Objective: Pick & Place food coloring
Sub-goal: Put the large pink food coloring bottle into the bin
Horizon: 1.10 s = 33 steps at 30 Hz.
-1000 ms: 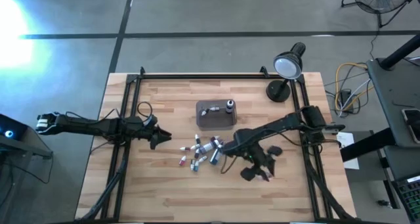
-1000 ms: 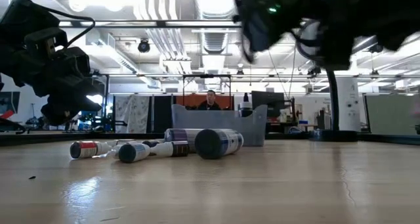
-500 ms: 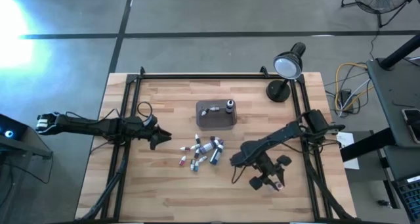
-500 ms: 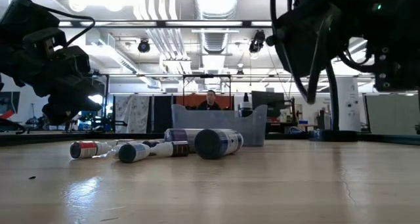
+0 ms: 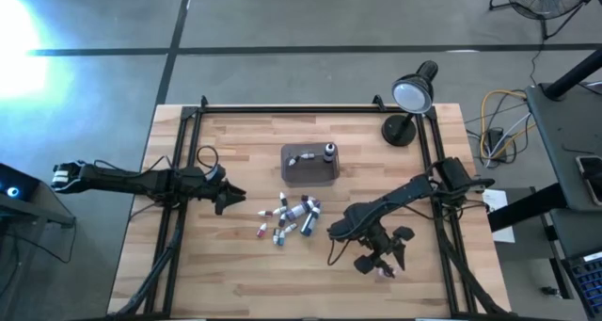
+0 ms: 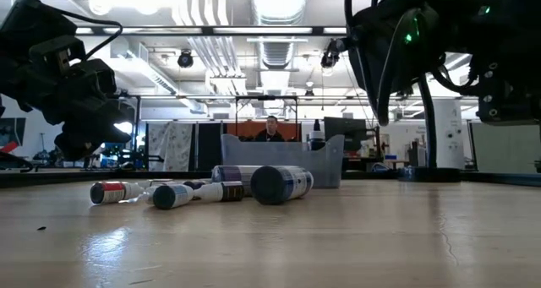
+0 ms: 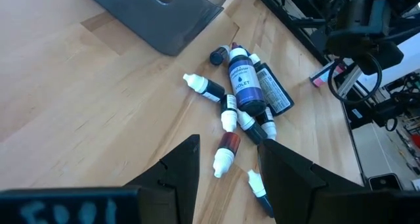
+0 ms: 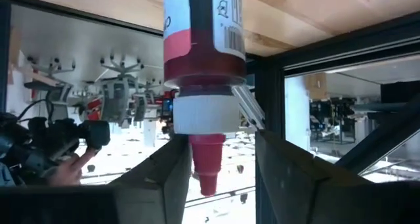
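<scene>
Right wrist view: right claw [image 8: 216, 165] opening around a red-banded food coloring bottle [image 8: 203, 60], cap between fingers. High view: remaining bottles [image 5: 287, 217] heaped mid-worktop [image 5: 235, 274] beside tray [image 5: 310, 166]. Left claw [image 7: 226, 165] parted, empty.

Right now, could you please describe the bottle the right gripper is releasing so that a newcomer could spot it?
Start at the black desk lamp at the table's far right corner, then follow the right arm to the right gripper. It is opening around a pink-banded bottle with a white collar and pink tip, apart from the loose pile beside the grey tray.
</scene>
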Motion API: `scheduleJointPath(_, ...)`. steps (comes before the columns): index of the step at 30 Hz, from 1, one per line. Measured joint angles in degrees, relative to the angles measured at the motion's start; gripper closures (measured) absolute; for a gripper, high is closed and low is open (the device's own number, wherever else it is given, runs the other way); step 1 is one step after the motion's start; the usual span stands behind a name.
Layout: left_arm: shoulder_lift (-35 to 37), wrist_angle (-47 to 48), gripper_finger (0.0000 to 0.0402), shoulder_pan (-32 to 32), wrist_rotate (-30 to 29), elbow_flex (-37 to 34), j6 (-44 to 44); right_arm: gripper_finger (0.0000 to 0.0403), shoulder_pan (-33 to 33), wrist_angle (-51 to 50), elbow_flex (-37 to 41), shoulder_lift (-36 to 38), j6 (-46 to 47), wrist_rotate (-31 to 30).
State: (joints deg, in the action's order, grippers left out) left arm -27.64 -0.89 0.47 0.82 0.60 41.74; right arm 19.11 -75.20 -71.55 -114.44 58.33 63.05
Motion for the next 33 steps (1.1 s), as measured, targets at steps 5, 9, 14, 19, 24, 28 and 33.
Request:
scheduleJointPath(5, 0.00, 0.03, 0.0271, 0.00, -0.02, 0.00, 0.00, 0.0207, 0.04, 0.15, 0.09, -0.01, -0.03, 0.00)
scheduleJointPath(9, 0.00, 0.06, 0.0271, 0.00, -0.03, 0.01, 0.00, 0.0192, 0.02, 0.33, -0.74, -0.03, -0.70, -0.11)
scheduleJointPath(14, 0.00, 0.07, 0.0271, 0.00, -0.02, 0.00, -0.33, 0.0173, 0.04, 0.74, -3.47, -0.03, -1.52, -1.59)
scheduleJointPath(19, 0.00, 0.09, 0.0271, 0.00, -0.04, 0.02, -0.35, 0.0157, 0.07, 1.20, -7.86, 0.09, -2.58, -8.31)
scheduleJointPath(24, 0.00, 0.11, 0.0271, 0.00, -0.02, 0.02, -0.35, 0.0150, 1.18, 1.89, -13.63, 3.80, 0.67, -29.86)
scheduleJointPath(28, 0.00, 0.13, 0.0271, 0.00, -0.02, 0.02, -0.37, 0.0152, 5.35, 3.51, -16.18, 9.07, 7.37, -52.19)
scheduleJointPath(33, 0.00, 0.11, 0.0271, -0.02, -0.02, 0.02, -0.37, 0.0153, 11.98, 3.10, -16.06, 14.13, 14.39, -60.21)
